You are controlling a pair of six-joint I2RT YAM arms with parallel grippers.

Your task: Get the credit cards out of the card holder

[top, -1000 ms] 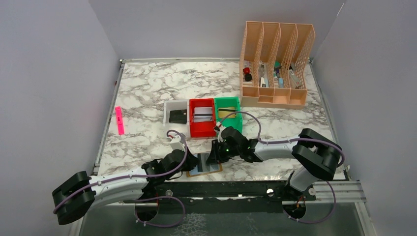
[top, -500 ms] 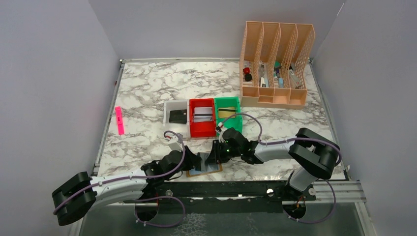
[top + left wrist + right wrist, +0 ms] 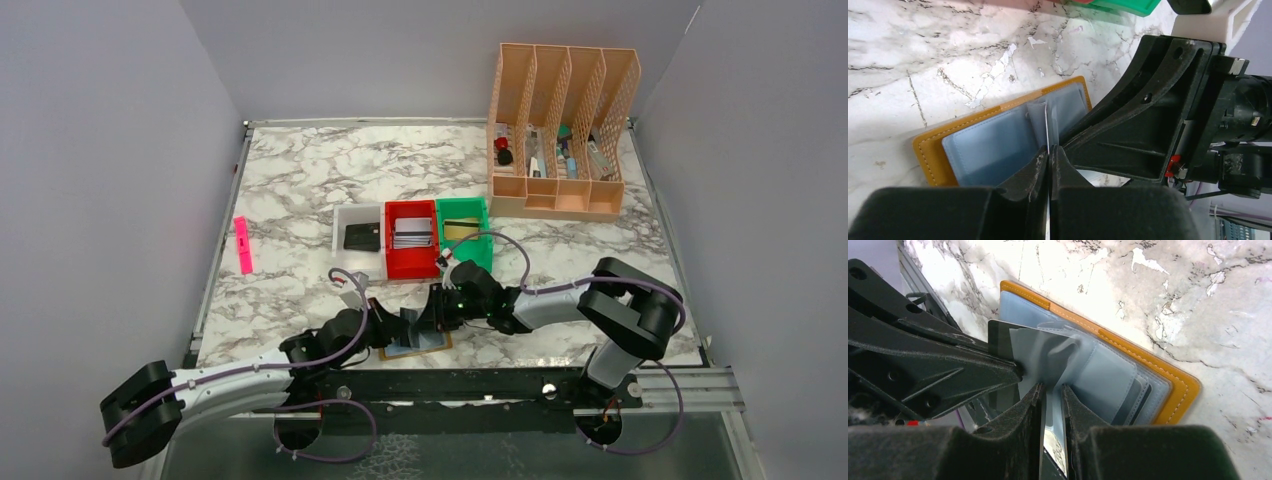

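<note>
The card holder (image 3: 418,343) lies open near the table's front edge, tan-brown with pale blue panels; it also shows in the left wrist view (image 3: 983,147) and in the right wrist view (image 3: 1128,375). My left gripper (image 3: 398,326) (image 3: 1049,152) is shut on the thin edge of a card standing up from the holder. That dark card (image 3: 998,335) shows behind a raised pale blue sleeve (image 3: 1048,352). My right gripper (image 3: 432,316) (image 3: 1052,392) is shut on that sleeve, facing the left gripper closely.
A white bin (image 3: 343,222) with a black item, a red bin (image 3: 411,262) with cards and a green bin (image 3: 476,246) stand just behind the grippers. A pink object (image 3: 243,245) lies at the left. A peach file organizer (image 3: 560,130) stands at the back right.
My left gripper has risen slightly at the holder and still meets the right gripper over it. The right gripper has barely shifted.
</note>
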